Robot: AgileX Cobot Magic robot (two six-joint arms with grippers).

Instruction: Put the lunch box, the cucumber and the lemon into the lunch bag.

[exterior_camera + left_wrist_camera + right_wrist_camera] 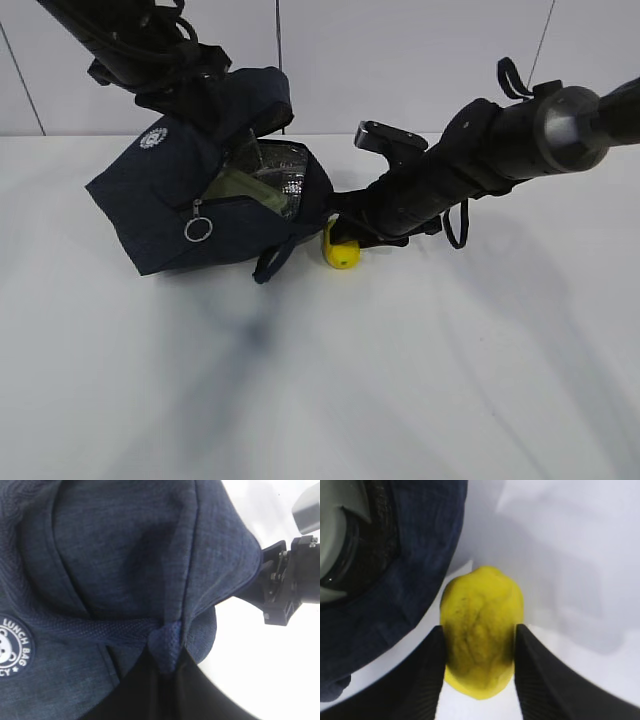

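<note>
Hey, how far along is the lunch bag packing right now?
The lunch box, with its pale green lid, already sits inside the open lunch bag. The left claw pinches the bag's fabric, holding it up. The right claw has its fingers against both sides of the lemon, which is on the table beside the bag and remains to go in. No cucumber is visible, so it may be inside.
</note>
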